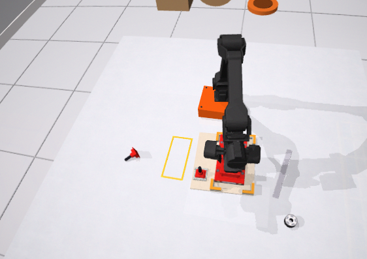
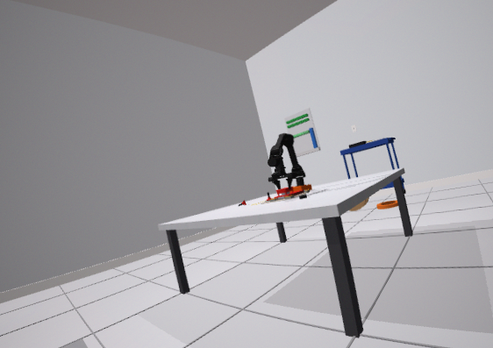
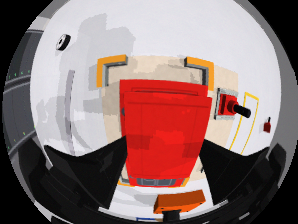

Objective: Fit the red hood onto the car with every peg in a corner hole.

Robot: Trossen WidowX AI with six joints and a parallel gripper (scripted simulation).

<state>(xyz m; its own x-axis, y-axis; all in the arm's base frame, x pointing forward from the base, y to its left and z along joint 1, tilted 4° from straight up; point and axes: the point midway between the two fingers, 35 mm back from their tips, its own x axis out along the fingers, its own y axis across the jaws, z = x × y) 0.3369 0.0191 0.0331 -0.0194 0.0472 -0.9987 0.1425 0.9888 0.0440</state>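
Observation:
The red hood (image 3: 167, 125) is held between the fingers of my gripper (image 1: 232, 152) (image 3: 165, 141), which is shut on its two long sides. The hood is over the red chassis (image 1: 230, 179) (image 3: 164, 84) and roughly lined up with it, with one end strip of the chassis showing past the hood. The chassis sits in the jig, a beige board (image 1: 204, 147) (image 3: 227, 77) with orange corner brackets. The hood covers the engine block and the pegs. I cannot tell whether the pegs are in the corner holes or how large any gap to the deck is.
A small red piece with a black stem (image 1: 200, 173) (image 3: 231, 106) stands on the jig board beside the chassis. A yellow outline (image 1: 167, 157), another red and black piece (image 1: 133, 154), a wheel (image 1: 290, 220) (image 3: 63, 42) and an orange block (image 1: 210, 106) (image 3: 180, 201) are around the jig.

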